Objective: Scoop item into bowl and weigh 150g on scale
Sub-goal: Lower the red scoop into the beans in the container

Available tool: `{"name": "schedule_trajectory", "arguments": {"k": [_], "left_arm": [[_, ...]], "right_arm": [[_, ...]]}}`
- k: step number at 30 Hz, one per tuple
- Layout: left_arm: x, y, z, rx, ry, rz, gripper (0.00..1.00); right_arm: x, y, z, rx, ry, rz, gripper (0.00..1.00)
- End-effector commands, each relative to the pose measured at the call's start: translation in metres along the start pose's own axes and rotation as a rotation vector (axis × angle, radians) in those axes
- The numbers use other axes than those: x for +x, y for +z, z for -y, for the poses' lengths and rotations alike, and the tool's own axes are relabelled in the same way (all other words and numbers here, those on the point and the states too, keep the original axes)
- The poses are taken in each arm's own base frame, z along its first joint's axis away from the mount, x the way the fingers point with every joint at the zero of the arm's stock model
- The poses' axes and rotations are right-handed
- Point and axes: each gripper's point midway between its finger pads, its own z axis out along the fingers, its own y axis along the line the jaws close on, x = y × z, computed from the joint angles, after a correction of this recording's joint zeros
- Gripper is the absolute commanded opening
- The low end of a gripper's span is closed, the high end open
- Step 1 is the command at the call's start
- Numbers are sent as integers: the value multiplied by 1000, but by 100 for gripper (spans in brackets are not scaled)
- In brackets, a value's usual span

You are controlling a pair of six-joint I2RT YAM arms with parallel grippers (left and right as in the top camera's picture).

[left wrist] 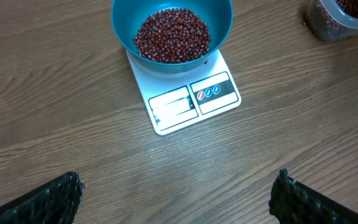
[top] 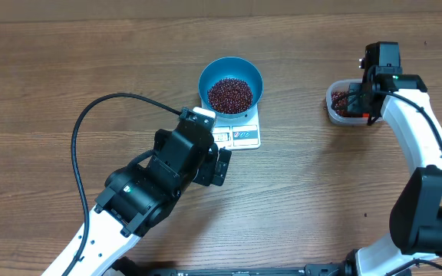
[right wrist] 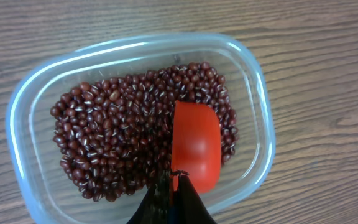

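The blue bowl (top: 206, 73) stands on the white scale (top: 242, 135) and holds a heap of dark red beans (top: 230, 94). In the left wrist view the bowl (left wrist: 122, 28), its beans (left wrist: 171, 35) and the scale (left wrist: 194, 102) lie ahead of my left gripper (left wrist: 178, 182). That gripper (top: 218, 165) is open and empty, hovering over bare table just in front of the scale. My right gripper (right wrist: 174, 182) is shut on the handle of a red scoop (right wrist: 196, 146). The scoop's head rests in the beans (right wrist: 117, 137) inside a clear tub (right wrist: 257, 124).
The clear tub (top: 334, 103) sits at the right of the table, well apart from the scale, and shows as a corner at the top right in the left wrist view (left wrist: 328, 28). A black cable (top: 113, 103) loops over the table left of the bowl.
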Motion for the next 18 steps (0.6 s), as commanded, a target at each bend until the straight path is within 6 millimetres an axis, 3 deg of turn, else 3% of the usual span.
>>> {"name": "schedule_trajectory", "arguments": {"k": [1, 13, 18], "left_arm": [[0, 2, 1, 4, 19, -4, 100], [0, 2, 1, 4, 19, -4, 100], [0, 2, 1, 4, 19, -4, 99]], "right_arm": [[10, 11, 9, 50, -5, -44, 4], [29, 9, 8, 38, -82, -121, 4], [24, 10, -11, -71, -84, -97, 4]]}}
